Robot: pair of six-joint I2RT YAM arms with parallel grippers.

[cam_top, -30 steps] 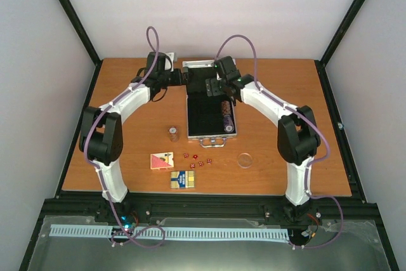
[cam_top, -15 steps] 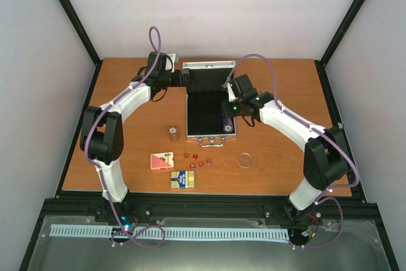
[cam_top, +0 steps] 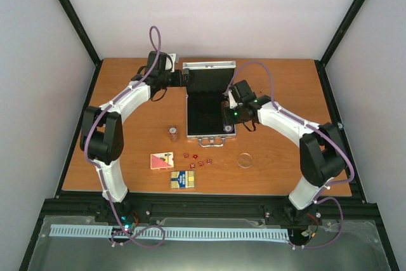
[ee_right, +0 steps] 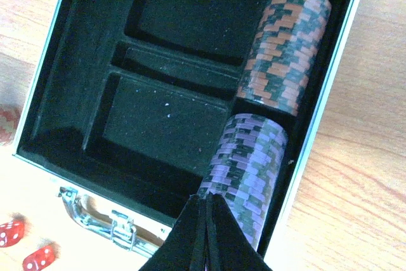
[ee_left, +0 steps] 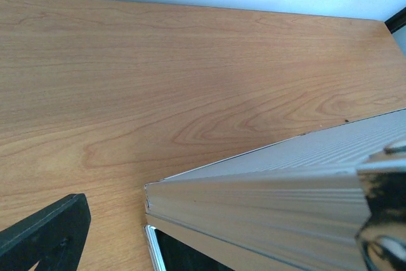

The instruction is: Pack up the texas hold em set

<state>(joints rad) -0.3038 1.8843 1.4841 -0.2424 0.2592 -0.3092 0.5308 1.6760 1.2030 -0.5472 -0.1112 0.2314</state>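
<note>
The silver case [cam_top: 188, 115] lies open with its lid [cam_top: 208, 68] raised at the far side. In the right wrist view, an orange-and-black chip stack [ee_right: 285, 42] and a purple chip stack [ee_right: 250, 157] lie in the case's right-hand slot. My right gripper [ee_right: 206, 200] is shut with nothing in it, its tips just over the purple stack's near end. My left gripper [cam_top: 184, 79] is at the lid's left edge. One black finger [ee_left: 44, 233] shows far to the side, apart from the lid [ee_left: 285, 195]. A short chip stack [cam_top: 172, 133], two card decks [cam_top: 162, 160] [cam_top: 182, 179], red dice [cam_top: 195, 160] and a clear disc [cam_top: 245, 159] lie on the table.
The case's handle [cam_top: 212, 141] faces the near side, with the dice just in front of it. Two dice [ee_right: 9, 233] show at the lower left of the right wrist view. The black frame posts [cam_top: 70, 11] stand at the table's corners.
My right gripper has moved from the far part of the case toward its near right corner and has closed from open. The left arm and the loose pieces have not moved.
</note>
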